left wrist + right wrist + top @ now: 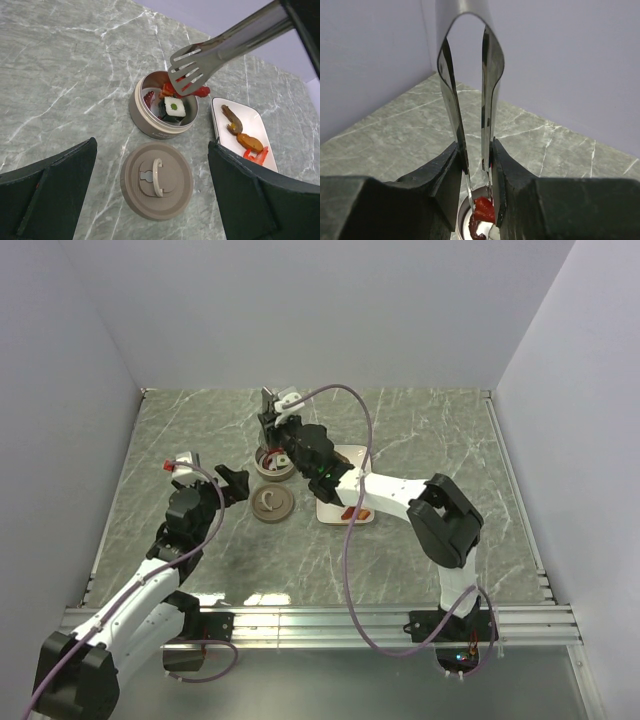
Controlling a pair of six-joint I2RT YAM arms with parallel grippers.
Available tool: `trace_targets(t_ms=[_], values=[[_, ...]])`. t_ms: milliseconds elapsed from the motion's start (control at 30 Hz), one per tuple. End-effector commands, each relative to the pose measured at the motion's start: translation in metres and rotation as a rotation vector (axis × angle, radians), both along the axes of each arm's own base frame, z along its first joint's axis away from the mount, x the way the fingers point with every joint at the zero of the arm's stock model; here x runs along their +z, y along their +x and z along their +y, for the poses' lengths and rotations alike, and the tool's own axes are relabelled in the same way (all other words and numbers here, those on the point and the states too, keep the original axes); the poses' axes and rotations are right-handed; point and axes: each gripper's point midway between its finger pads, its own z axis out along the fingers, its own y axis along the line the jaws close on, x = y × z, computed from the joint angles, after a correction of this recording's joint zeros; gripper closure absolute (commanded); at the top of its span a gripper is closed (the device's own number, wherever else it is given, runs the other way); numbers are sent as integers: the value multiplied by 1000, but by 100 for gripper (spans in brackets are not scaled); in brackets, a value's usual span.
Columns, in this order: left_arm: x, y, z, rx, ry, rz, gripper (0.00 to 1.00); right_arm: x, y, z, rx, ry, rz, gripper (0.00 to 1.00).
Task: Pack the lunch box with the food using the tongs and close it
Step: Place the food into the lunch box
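Right pincer (pixel 476 165) pinches the tongs (pixel 451 100), whose tips hold a red piece (pixel 484 210), seemingly above the lunch box (pixel 150 122). Left pincer (pixel 235 483) is spread; its camera, unlike the right's, shows the lid (pixel 156 180) at 6 o'clock, plate (pixel 255 125) at 3, open counter (pixel 60 75) at 9.

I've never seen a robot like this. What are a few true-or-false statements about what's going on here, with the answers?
1. The lid lies on the table beside the lunch box. True.
2. The left gripper holds the tongs. False: the right gripper holds them; the left is open and empty.
3. The tongs pinch a red piece above the lunch box. True.
4. The white plate is bare. False: a few food pieces lie on it.
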Motion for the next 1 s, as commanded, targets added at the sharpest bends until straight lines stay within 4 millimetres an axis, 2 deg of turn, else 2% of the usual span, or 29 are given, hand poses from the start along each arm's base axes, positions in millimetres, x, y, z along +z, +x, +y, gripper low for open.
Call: trace_targets(t_ms=[0,67,300,633,667,700,733,767,800,833,867,900,933,967], values=[[8,-2,3,19,-20,-23,1,34,4,10,6,66,-76,73],[7,-4,4,21,-23,-21,1,27,7,12,4,54,-67,72],[8,-8,7,33,-30,-24,1,21,12,14,-9,38,-59,55],[4,-8,9,44,-27,-12,1,27,6,-3,-44,39,-77,51],[5,-8,9,44,-30,-15,1,34,3,-8,-54,50,-87,51],[3,-8,9,46,-29,-12,1,28,1,-13,-60,43,-82,51],[3,-8,9,46,-28,-11,1,30,-1,-17,-67,44,-85,51],[4,-7,9,44,-28,-14,1,40,-5,-24,-81,57,-94,51],[3,-7,9,42,-28,-12,1,33,-7,-31,-92,46,-87,51],[3,-7,9,43,-29,-12,1,44,-12,-39,-101,58,-100,51],[3,-8,9,42,-28,-12,1,46,-14,-46,-117,61,-103,51],[3,-8,8,39,-30,-13,1,36,-18,-52,-123,45,-91,51],[3,-8,8,38,-28,-12,1,46,-22,-62,-135,60,-103,51],[3,-8,8,38,-29,-15,1,37,-26,-69,-149,46,-96,51]])
